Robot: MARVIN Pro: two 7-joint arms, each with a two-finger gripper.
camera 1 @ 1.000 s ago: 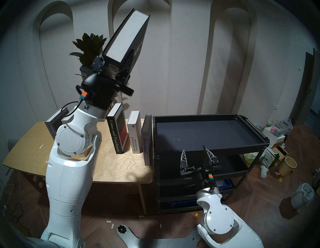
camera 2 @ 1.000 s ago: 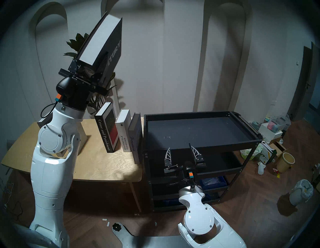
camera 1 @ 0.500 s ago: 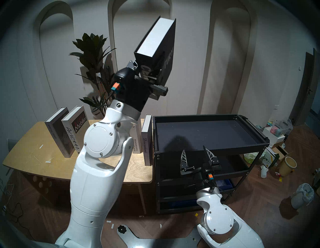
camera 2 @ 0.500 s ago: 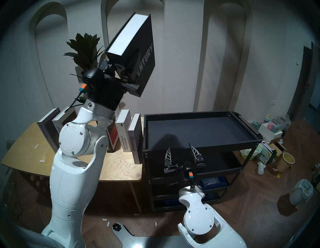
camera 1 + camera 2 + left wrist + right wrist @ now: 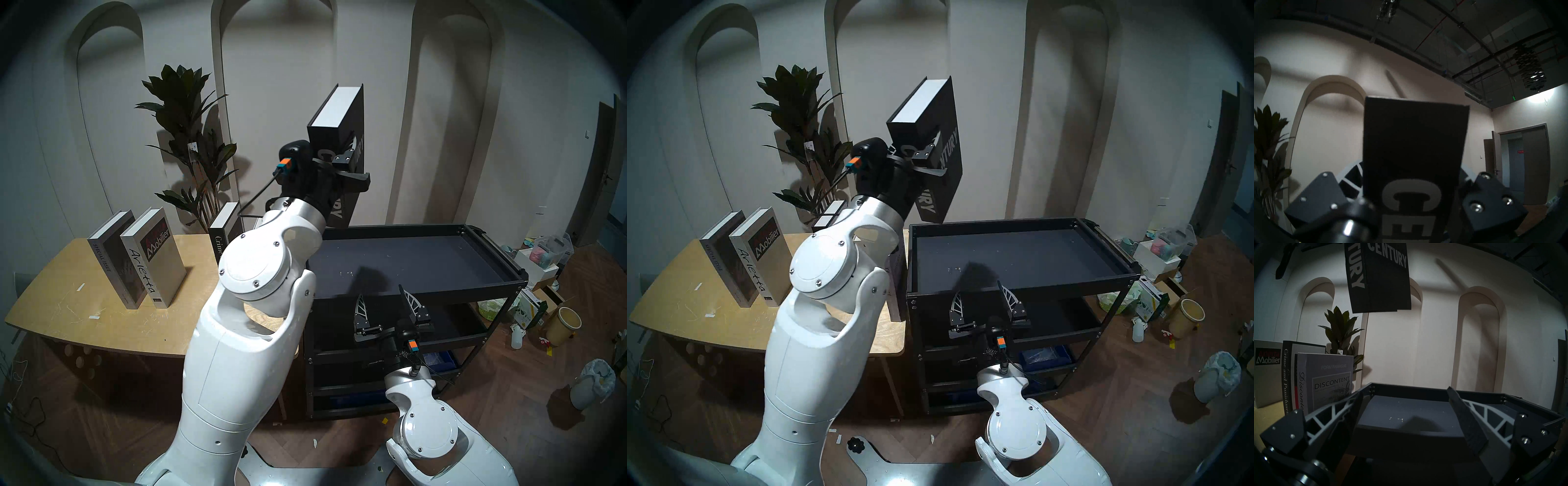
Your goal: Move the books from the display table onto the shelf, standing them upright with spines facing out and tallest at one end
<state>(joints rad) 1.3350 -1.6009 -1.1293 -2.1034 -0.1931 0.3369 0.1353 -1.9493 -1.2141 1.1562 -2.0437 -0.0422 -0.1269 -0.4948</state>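
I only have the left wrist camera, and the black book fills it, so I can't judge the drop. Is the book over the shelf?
Observer: Yes. The CENTURY book hangs nearly upright above the left front of the top tray of the shelf, not touching it.
Operator: Is any book standing in that tray?
Observer: None. SPECIAL ISSUE, Arietta, Crime and Punishment and Discontent stand on the display table.
Operator: Is the right gripper in the way?
Observer: The right gripper is open and holds nothing. It is at the tray's front rim, well apart from the book.
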